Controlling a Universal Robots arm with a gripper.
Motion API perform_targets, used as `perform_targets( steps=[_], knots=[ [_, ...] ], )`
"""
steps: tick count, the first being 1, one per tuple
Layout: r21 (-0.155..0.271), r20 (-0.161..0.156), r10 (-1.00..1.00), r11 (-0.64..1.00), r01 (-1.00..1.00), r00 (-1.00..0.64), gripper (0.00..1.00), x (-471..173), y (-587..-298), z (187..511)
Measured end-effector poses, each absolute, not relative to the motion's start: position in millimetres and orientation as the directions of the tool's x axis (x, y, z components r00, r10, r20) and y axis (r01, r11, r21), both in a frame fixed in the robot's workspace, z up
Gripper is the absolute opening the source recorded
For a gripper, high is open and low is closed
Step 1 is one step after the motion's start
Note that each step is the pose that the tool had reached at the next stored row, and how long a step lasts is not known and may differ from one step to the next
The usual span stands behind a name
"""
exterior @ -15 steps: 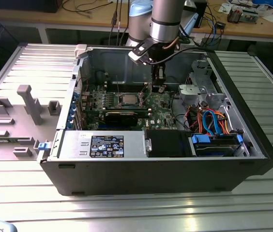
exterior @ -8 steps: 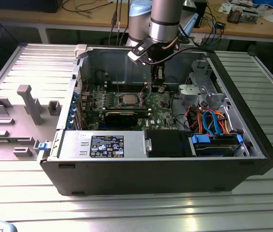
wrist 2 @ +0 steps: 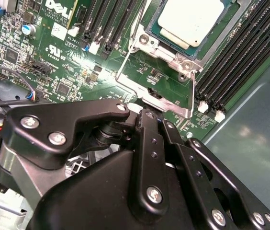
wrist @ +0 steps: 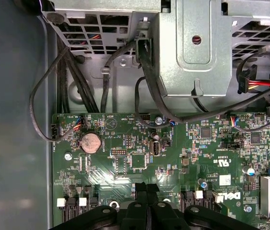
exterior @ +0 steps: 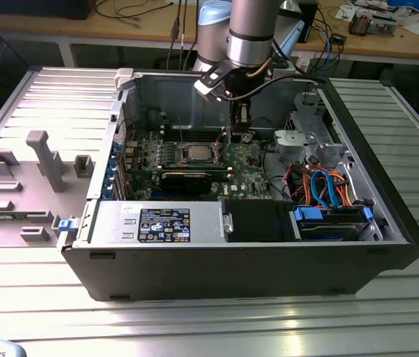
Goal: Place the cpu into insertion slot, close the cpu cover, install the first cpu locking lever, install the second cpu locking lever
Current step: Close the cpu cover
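Observation:
The cpu (exterior: pixel 195 154) (wrist 2: pixel 190 19) lies flat in the insertion slot (exterior: pixel 185 159) on the green motherboard, silver top up. The cpu cover (wrist 2: pixel 171 52), a silver frame, lies around the chip. A thin wire locking lever (wrist 2: pixel 125 57) runs beside the socket, and its bent end comes close to my fingertips. My gripper (exterior: pixel 238 123) (wrist 2: pixel 151 117) (wrist: pixel 147 188) hangs inside the case, to the exterior view's right of the socket and just above the board. Its black fingers (wrist: pixel 141 191) are shut against each other. I cannot tell whether they touch the lever.
A black graphics card (exterior: pixel 187 178) lies in front of the socket. Black memory slots (wrist 2: pixel 240 57) flank it. A metal drive cage (exterior: pixel 302 137) with black cables (wrist: pixel 144 57) stands at the exterior view's right. Orange and blue cables (exterior: pixel 328 190) lie beyond. A grey fixture (exterior: pixel 39 160) sits outside the case.

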State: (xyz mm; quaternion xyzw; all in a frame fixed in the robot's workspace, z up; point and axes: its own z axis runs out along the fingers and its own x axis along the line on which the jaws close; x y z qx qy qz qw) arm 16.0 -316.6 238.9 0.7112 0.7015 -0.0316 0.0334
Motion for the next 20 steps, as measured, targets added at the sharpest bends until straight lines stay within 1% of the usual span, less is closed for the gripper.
perform_targets(
  steps=[20],
  knots=[
    [0.003,-0.092,0.996,-0.014,1.0,0.014,0.11,0,-317,238]
  ],
)
